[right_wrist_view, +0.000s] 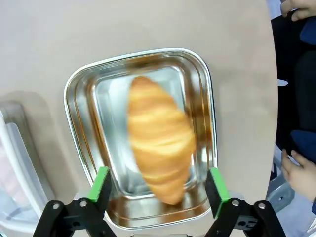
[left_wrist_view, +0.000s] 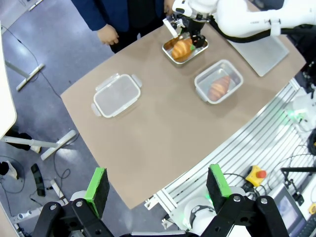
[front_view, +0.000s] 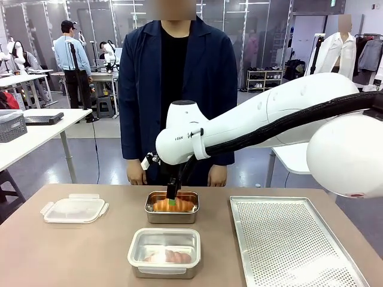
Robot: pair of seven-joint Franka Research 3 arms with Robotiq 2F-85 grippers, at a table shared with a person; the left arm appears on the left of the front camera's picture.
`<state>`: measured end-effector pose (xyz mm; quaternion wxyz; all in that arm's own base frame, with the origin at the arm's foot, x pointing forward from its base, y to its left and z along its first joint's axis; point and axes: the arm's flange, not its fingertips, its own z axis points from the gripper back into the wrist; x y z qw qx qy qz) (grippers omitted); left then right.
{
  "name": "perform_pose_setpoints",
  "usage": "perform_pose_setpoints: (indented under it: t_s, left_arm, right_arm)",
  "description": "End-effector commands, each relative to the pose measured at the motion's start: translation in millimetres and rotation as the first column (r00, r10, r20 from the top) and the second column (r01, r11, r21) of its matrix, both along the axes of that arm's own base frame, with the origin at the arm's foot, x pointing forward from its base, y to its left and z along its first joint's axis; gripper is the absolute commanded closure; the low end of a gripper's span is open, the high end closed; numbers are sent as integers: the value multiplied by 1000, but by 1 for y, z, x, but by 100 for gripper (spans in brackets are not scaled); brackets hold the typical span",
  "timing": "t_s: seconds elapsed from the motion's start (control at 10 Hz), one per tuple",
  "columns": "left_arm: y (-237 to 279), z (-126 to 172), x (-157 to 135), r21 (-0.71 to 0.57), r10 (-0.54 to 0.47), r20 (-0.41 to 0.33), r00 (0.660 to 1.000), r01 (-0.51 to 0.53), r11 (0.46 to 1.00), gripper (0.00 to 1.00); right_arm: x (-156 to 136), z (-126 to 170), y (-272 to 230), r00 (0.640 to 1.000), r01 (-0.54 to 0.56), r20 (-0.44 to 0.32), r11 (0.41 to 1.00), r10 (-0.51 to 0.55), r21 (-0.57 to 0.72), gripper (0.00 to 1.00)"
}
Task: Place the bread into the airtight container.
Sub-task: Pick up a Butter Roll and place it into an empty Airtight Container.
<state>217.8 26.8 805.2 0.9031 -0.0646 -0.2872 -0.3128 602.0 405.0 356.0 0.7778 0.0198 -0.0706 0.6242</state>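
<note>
Front view: right pincer sits over the bread in the far steel tray; we risk dragging the tray w/ an off-centre grip.
Left wrist view: left pincer spread wide, empty, well above bench.
Right wrist view: right pincer spread wide, nothing held, straddling the bread; airtight container sits near.

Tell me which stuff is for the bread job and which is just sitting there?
For the job: croissant, metal tin holding it, open right gripper above it, container with another croissant, lid.

Just lying about: perforated tray, left gripper held high.
</note>
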Motion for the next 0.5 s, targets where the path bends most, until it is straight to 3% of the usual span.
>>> perform_pose_setpoints:
  t_s: [0.0,0.1,0.4]
  left_arm:
    - [0,1,-1,0,-10,1,1000,10,1000,0]
    - [0,1,-1,0,-10,1,1000,10,1000,0]
    - [0,1,-1,0,-10,1,1000,10,1000,0]
  right_arm:
    - [0,3,-11,998,-41,-45,999,41,-1,0]
    - [0,0,0,1000,0,0,1000,0,0,0]
    - [0,0,0,1000,0,0,1000,0,0,0]
